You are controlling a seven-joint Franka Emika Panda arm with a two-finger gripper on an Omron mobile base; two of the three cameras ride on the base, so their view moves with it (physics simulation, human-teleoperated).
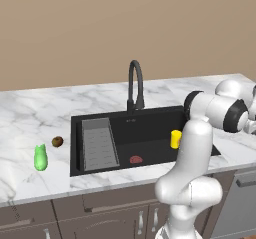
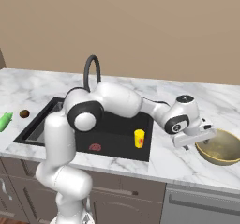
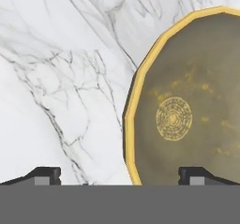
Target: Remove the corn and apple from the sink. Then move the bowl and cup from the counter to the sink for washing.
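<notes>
The tan-yellow bowl (image 2: 219, 147) (image 3: 187, 106) sits on the white marble counter (image 2: 164, 160) right of the black sink (image 1: 150, 119). My gripper (image 2: 190, 143) (image 3: 121, 175) hangs open just above the bowl's left rim, one fingertip (image 3: 44, 174) over bare marble and the other over the bowl's inside. The yellow cup (image 1: 175, 139) (image 2: 139, 138) stands upright in the sink's right end. On the counter left of the sink lie the green corn (image 1: 40, 158) (image 2: 4, 121) and the small brownish apple (image 1: 57, 141) (image 2: 24, 113).
A flat reddish item (image 1: 136, 159) (image 2: 95, 147) lies on the sink floor near its front wall. The ribbed grey drain rack (image 1: 99, 143) fills the sink's left part. A black arched faucet (image 1: 134, 85) rises behind the basin. My arm spans across the sink.
</notes>
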